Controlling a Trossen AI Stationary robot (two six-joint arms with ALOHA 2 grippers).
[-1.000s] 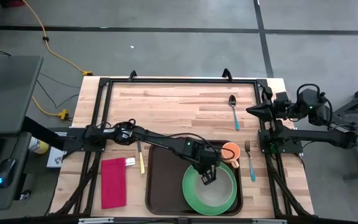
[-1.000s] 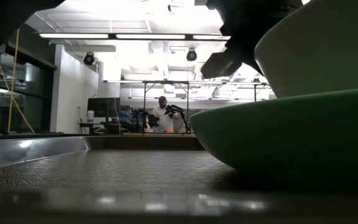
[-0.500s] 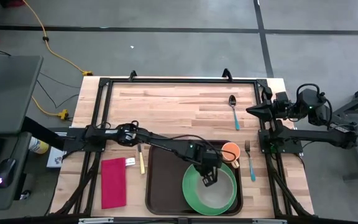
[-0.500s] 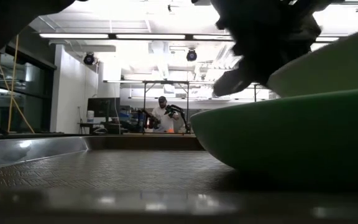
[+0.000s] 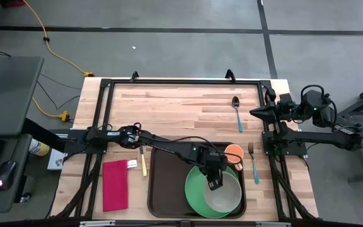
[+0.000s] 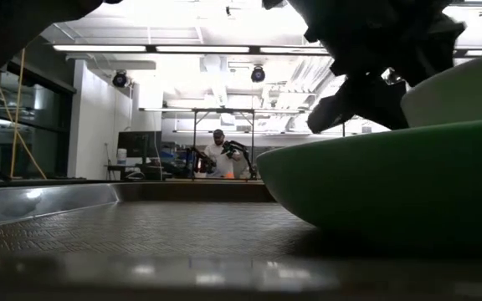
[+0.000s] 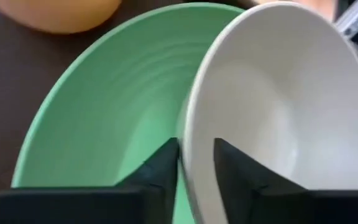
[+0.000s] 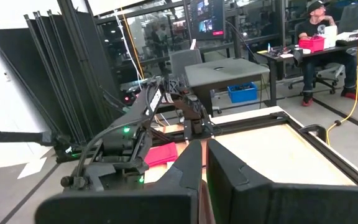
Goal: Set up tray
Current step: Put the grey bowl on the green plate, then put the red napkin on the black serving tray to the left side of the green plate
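The dark brown tray (image 5: 166,183) lies at the table's near edge. On it sit a green plate (image 5: 194,186) and, in its far right corner, an orange cup (image 5: 234,153). My left gripper (image 5: 214,180) reaches over the plate, letting go of a white bowl (image 5: 224,195) that sits tilted over the plate's right half. The left wrist view shows the bowl (image 7: 291,112) against the plate (image 7: 104,124). In the low view the bowl (image 6: 458,88) shows just above the plate's rim (image 6: 392,184). My right gripper (image 5: 257,111) waits shut at the table's right side. My left gripper (image 7: 196,163) is opening around the white bowl's rim (image 7: 194,134) on the side nearest the plate's middle. One finger (image 7: 232,165) is inside the bowl and the other (image 7: 163,168) outside, coming slanting down from the table's left. The bowl is tilted over the plate; whether its base touches cannot be told.
A red napkin (image 5: 115,184) and a knife (image 5: 143,161) lie left of the tray. A fork (image 5: 253,162) lies right of it and a spoon (image 5: 237,112) farther back. A black frame borders the table. A person shows in the room behind (image 6: 218,150).
My left gripper has moved down and a little toward the table's right, carrying the bowl. The bowl has come down a little to just over the plate's right half, and has tipped. The gripper has begun to open around the rim.
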